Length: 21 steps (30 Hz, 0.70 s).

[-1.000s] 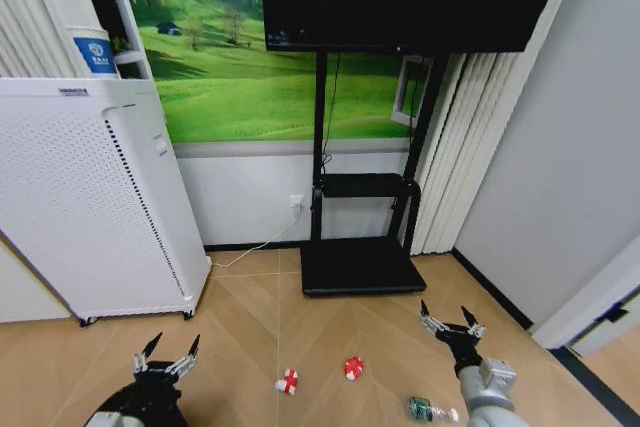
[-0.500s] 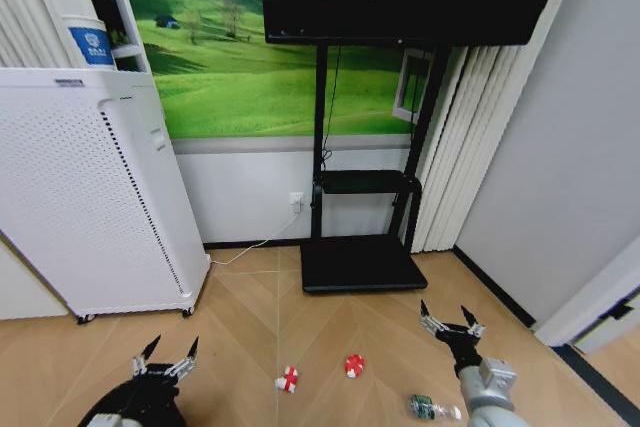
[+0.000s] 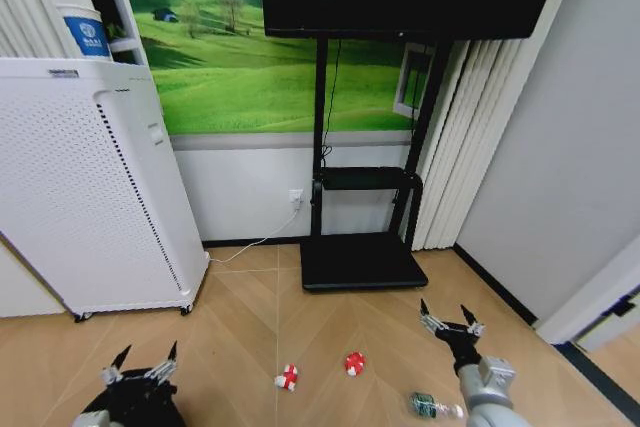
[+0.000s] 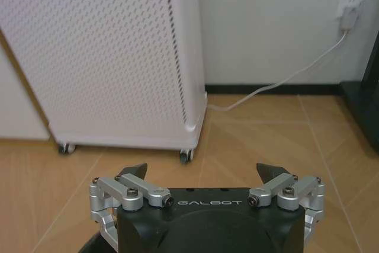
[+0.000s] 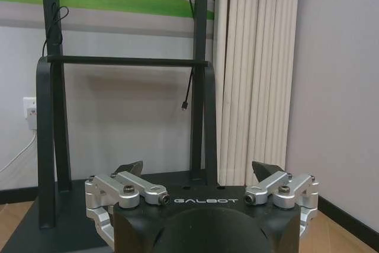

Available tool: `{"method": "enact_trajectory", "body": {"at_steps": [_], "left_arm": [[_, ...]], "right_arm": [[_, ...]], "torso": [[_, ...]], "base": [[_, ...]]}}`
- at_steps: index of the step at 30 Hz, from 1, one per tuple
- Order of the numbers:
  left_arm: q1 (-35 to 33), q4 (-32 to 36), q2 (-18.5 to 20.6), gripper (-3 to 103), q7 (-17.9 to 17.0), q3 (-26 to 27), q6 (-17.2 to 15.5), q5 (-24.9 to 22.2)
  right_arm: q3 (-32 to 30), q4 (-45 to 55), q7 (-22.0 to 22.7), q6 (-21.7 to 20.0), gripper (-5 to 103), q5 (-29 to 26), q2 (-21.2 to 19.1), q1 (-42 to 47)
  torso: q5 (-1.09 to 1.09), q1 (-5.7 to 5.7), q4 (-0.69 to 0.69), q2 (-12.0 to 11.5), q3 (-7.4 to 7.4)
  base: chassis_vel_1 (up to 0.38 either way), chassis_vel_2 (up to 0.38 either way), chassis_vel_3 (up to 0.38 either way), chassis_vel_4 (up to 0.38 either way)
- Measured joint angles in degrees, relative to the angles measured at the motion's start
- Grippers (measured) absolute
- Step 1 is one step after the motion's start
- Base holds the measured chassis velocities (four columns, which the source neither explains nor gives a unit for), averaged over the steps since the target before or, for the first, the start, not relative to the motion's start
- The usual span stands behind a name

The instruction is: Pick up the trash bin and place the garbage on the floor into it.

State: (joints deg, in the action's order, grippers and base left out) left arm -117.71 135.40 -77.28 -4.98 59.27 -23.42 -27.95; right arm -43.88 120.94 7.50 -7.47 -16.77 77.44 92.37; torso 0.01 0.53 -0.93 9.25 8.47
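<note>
Three bits of garbage lie on the wood floor in the head view: a red-and-white scrap (image 3: 288,378), a red ball-like piece (image 3: 354,363) and a small clear bottle with a green label (image 3: 431,407). The trash bin is out of view. My left gripper (image 3: 142,363) hangs open at the lower left, well left of the scrap; the left wrist view shows the left gripper (image 4: 202,171) empty and facing the white appliance. My right gripper (image 3: 450,315) is open above the bottle; in the right wrist view the right gripper (image 5: 201,168) is empty, facing the TV stand.
A tall white perforated appliance (image 3: 85,187) on casters stands at the left, its cord running to a wall socket (image 3: 295,201). A black TV stand (image 3: 362,259) with a flat base sits against the far wall. A shelf with a blue-and-white cup (image 3: 88,35) is behind the appliance.
The head view has shifted, so the appliance and cup sit slightly higher and further left. My left gripper has moved to the left. The right gripper and the garbage hold their places.
</note>
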Motion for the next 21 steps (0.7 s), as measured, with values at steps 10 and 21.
{"method": "enact_trajectory", "body": {"at_steps": [10,21], "left_arm": [[-7.6,-2.2,-3.0,100,-21.2,7.2,1.0,-36.6],[-7.9,-0.7,-7.0,100,-33.4,9.2,0.9,-53.6]], "right_arm": [[0.1,-3.4,0.0,0.0,100,-1.3,-0.8,-3.3],[1.0,-5.7,0.0,-0.2,100,-2.4,-1.7,-5.8]], "torso": [[-0.02,0.09,0.00,0.3,0.18],[-0.01,0.14,0.00,0.4,0.29]], "base": [[0.000,0.000,0.000,0.000],[0.000,0.000,0.000,0.000]]}}
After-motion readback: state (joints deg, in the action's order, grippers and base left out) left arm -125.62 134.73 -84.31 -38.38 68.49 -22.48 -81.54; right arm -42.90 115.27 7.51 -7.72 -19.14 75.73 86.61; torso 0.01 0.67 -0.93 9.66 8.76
